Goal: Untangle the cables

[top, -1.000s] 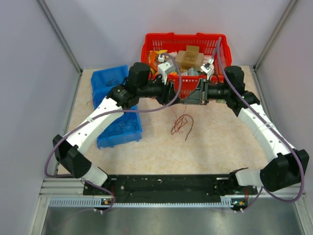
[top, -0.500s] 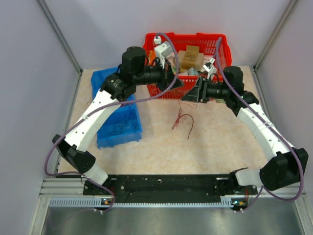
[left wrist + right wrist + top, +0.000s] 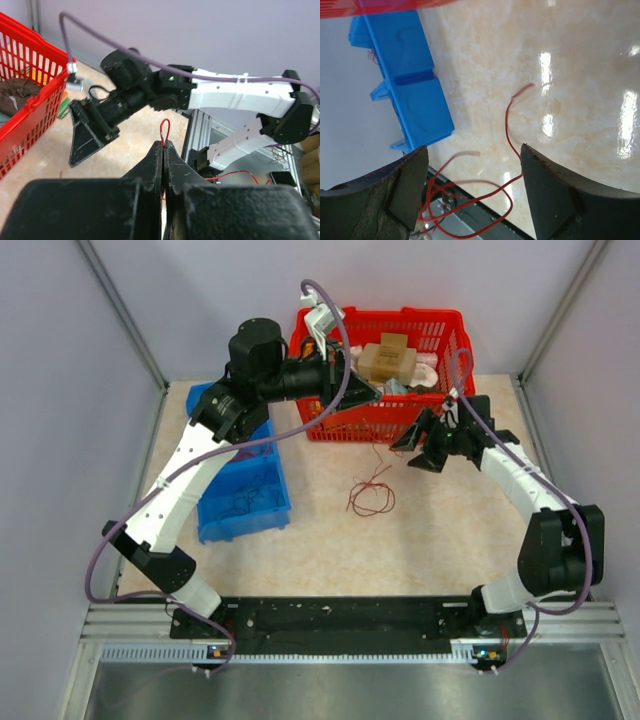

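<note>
The cables (image 3: pixel 370 496) are a loose tangle of thin red wires hanging above the beige table in front of the basket. My left gripper (image 3: pixel 362 394) is raised at the basket's front wall. In the left wrist view it (image 3: pixel 163 143) is shut on one red wire, with a small loop (image 3: pixel 164 131) poking out above the tips. A thin strand (image 3: pixel 376 455) runs down toward the tangle. My right gripper (image 3: pixel 418 447) hangs open to the right of the tangle. In the right wrist view (image 3: pixel 474 147) the red loops (image 3: pixel 470 197) hang under its spread fingers, untouched.
A red basket (image 3: pixel 440 328) full of mixed items stands at the back. A blue divided bin (image 3: pixel 240 495) with a few wires lies on the left, also seen in the right wrist view (image 3: pixel 405 75). Grey walls close in both sides.
The left gripper closed on a wire and rose back toward the basket. The right gripper opened, let go and swung right and lower. The tangle hangs above the table.
</note>
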Tool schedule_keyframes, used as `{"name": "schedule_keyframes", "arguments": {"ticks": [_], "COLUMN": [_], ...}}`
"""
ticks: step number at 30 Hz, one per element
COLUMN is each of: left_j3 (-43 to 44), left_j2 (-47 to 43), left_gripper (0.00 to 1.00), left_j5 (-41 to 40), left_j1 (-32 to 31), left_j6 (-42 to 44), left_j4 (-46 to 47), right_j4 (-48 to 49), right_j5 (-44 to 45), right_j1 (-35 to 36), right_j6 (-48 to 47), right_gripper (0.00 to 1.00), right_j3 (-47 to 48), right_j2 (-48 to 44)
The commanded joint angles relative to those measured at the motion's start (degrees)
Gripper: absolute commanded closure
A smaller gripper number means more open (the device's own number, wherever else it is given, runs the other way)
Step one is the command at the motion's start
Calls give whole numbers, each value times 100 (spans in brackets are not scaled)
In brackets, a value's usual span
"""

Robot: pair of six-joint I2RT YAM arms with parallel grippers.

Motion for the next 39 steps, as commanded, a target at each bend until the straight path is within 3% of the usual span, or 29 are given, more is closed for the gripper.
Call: {"name": "schedule_keyframes", "arguments": {"ticks": [1,8,11,15,23,30,35,39], "left_j3": [-26,123,202,439,528,677,739,774], "left_j2": [-25,19,54,142,133,159,221,239], "left_gripper": [100,100,100,100,100,100,100,100], "left_j5": [154,102,128,145,234,260,312,330], "left_j1": [8,8,17,69,122,263,272,307], "left_j6": [-456,-456,-421,-377,-368,-324,-359,-386], "left_j4": [711,773,730,624,580,554,554,554], "right_j4": [-52,18,885,1161,1249,784,661,660], "right_j5": [-329,-645,-1566,-1490,-1463,-1121,-867,-1120], "right_j1": [314,403,394,219,52,95,87,104], "right_j6": [63,-1159,-1370,-1477,-1564,-2197,-2258,-2312], "right_gripper": [28,31,34,37,60,52,51,48], "right_j3": [-4,-758,-1285,-1524,-1489,-1410,-1568,-1577], "right_j2": [217,-335,-599,-662,-583,-889,-1267,-1391]}}
